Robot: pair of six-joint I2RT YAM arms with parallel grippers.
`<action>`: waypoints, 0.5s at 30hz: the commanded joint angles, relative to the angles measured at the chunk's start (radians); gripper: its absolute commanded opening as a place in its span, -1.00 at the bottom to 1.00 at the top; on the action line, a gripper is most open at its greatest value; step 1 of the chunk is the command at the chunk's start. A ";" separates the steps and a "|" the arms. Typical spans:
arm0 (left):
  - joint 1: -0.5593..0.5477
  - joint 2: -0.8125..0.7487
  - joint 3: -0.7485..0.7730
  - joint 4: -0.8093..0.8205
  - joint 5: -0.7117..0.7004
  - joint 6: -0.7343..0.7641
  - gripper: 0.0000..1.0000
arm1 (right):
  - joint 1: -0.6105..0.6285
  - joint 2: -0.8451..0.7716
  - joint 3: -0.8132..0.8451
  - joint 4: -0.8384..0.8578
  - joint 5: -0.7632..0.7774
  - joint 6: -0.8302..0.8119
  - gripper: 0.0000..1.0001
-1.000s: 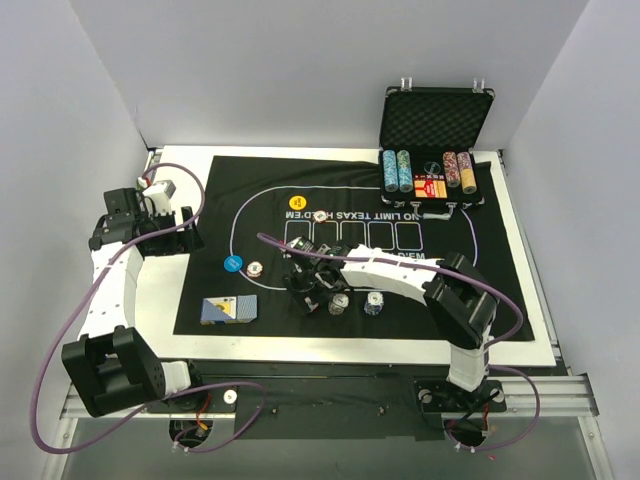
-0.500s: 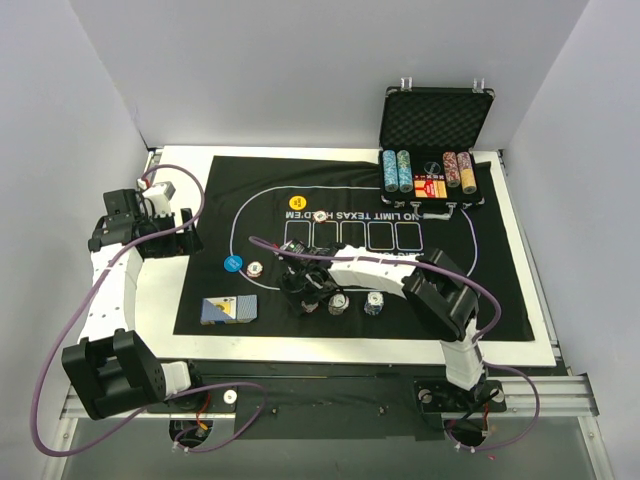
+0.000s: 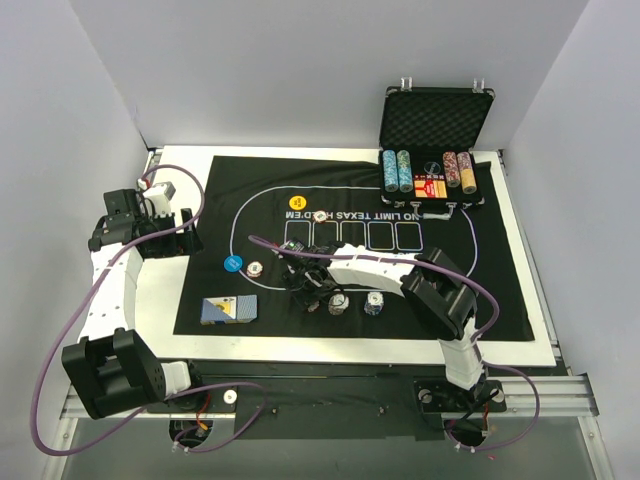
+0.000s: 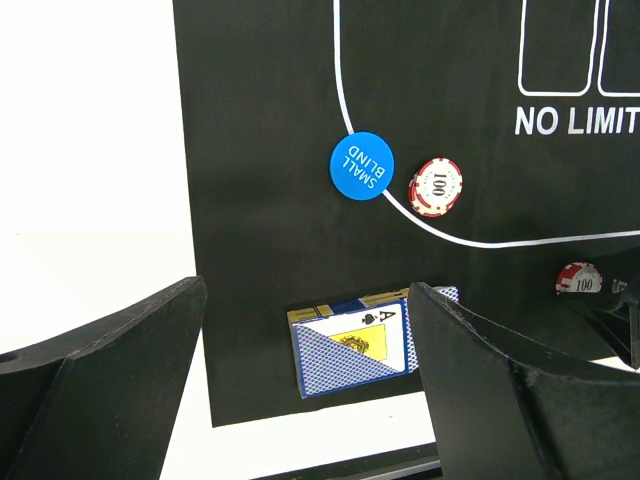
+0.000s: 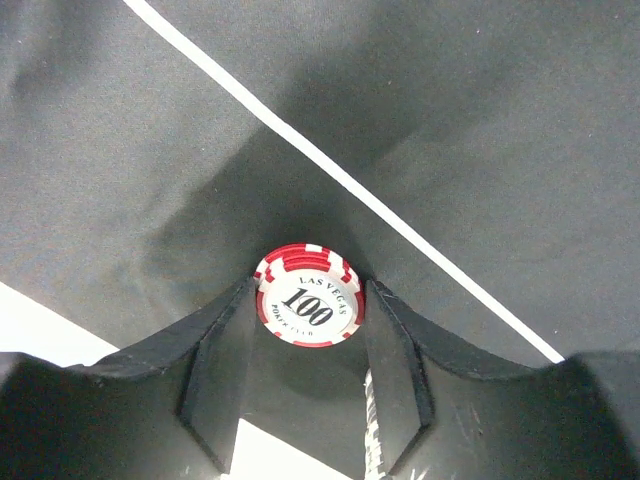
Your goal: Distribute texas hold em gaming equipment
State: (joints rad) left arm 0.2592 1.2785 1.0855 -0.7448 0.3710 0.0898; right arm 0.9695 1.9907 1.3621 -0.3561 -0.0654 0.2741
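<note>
Chip (image 5: 305, 308) reads "100"; blue disc (image 4: 362, 166) "SMALL BLIND".

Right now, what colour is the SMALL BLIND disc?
The disc is blue with white letters, clearest in the left wrist view.

place: robot lab cell | signs: plain white walls (image 3: 300, 70), aluminium rail (image 3: 555, 388), left arm (image 3: 100, 290), right arm (image 3: 375, 268) bolted at table (image 3: 180, 170)
</note>
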 commanded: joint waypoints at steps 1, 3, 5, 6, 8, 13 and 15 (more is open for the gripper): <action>0.006 0.001 0.033 0.018 0.005 -0.002 0.87 | -0.008 -0.001 0.034 -0.064 -0.014 -0.013 -0.21; 0.006 -0.001 0.027 0.021 0.005 -0.001 0.87 | -0.012 -0.009 0.040 -0.072 -0.016 -0.012 -0.23; 0.005 -0.002 0.022 0.021 0.005 -0.002 0.87 | -0.020 -0.018 0.046 -0.079 -0.014 -0.010 -0.27; 0.006 -0.005 0.021 0.021 0.005 -0.001 0.87 | -0.020 -0.029 0.052 -0.080 -0.011 -0.007 -0.28; 0.006 -0.005 0.021 0.019 0.005 -0.002 0.87 | -0.032 -0.042 0.060 -0.087 -0.014 -0.003 -0.33; 0.006 -0.010 0.021 0.019 0.008 -0.001 0.87 | -0.055 -0.085 0.075 -0.093 -0.028 0.007 -0.37; 0.006 -0.010 0.019 0.019 0.008 -0.002 0.87 | -0.069 -0.101 0.083 -0.093 -0.037 0.013 -0.38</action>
State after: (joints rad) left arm 0.2592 1.2785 1.0855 -0.7444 0.3710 0.0898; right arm 0.9249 1.9800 1.3994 -0.4026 -0.0864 0.2707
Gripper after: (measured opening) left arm 0.934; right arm 0.388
